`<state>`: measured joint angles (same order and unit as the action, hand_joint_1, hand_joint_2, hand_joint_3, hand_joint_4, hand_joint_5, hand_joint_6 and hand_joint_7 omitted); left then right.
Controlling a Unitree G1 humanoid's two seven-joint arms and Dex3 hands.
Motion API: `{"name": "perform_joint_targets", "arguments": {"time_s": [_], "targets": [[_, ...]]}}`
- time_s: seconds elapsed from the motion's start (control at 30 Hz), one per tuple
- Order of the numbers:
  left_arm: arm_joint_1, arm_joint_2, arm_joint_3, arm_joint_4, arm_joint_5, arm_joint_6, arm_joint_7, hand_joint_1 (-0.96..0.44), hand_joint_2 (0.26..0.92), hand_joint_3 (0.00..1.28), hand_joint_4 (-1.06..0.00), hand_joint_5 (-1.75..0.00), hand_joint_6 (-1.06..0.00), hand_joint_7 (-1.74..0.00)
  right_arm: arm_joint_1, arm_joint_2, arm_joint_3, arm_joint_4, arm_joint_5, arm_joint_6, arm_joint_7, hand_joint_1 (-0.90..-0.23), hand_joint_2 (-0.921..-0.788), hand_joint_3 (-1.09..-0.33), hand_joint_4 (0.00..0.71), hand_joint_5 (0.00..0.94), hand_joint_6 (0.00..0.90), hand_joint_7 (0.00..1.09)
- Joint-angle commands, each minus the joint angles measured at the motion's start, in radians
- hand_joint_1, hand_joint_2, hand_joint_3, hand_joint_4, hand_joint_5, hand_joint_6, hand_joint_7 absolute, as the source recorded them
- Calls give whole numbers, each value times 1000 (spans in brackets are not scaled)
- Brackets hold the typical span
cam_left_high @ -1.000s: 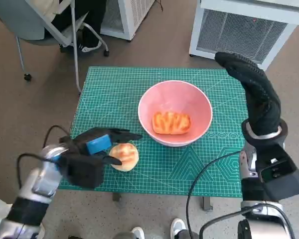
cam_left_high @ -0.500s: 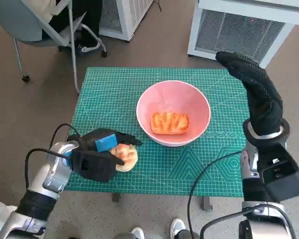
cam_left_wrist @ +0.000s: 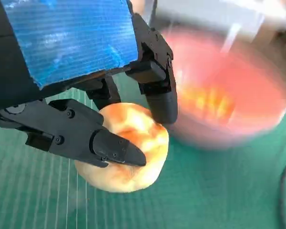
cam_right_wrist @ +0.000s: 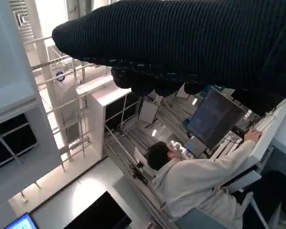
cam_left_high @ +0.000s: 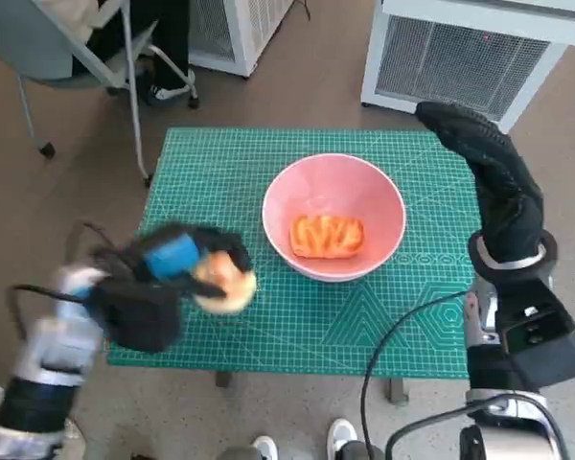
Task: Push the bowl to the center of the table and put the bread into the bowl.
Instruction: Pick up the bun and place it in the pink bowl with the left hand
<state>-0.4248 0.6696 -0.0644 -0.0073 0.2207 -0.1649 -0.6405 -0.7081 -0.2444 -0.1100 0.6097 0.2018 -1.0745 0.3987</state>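
Green gridded mat (cam_left_high: 307, 326) on brown floor, pink bowl (cam_left_high: 383, 196) central, left hand (cam_left_high: 149, 283) gripping bread roll (cam_left_wrist: 126, 150), right hand (cam_left_high: 489, 177) empty, fingers extended

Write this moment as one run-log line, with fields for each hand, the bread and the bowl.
left hand: grips round bread | right hand: raised, holds nothing | pink bowl: mid-table, one bread piece inside

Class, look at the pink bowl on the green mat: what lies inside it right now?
Inside the pink bowl lies one orange-glazed piece of bread on its bottom. The bowl's floor beneath that piece is covered, so nothing can be told of it.
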Motion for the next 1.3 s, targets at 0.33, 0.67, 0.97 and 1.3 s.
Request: {"name": "perform_joint_targets", "arguments": {"time_s": [0.33,0.67,0.97,1.3], "targets": [[-172,-73,84,-105,23,-12,216,2,919,46,-710,-1154,-659,-1124,21,5,-4,10,0,12,-6,-566,-921,-778,281,0,76,539],[-364,-184,-41,51,120,-104,323,2,920,31,-707,-1121,-690,-1126,15,9,-7,19,-12,11,-15,-570,-921,-776,282,0,74,544],[-550,-312,-206,478,184,-190,297,1,920,79,-684,-1108,-605,-1243,13,15,0,15,0,24,-8,-573,-921,-773,282,0,76,542],[-658,-360,-309,725,173,-76,22,-150,889,47,-265,-80,-291,-334,28,12,-7,-12,-1,30,-15,-577,-921,-768,282,0,77,538]]}}
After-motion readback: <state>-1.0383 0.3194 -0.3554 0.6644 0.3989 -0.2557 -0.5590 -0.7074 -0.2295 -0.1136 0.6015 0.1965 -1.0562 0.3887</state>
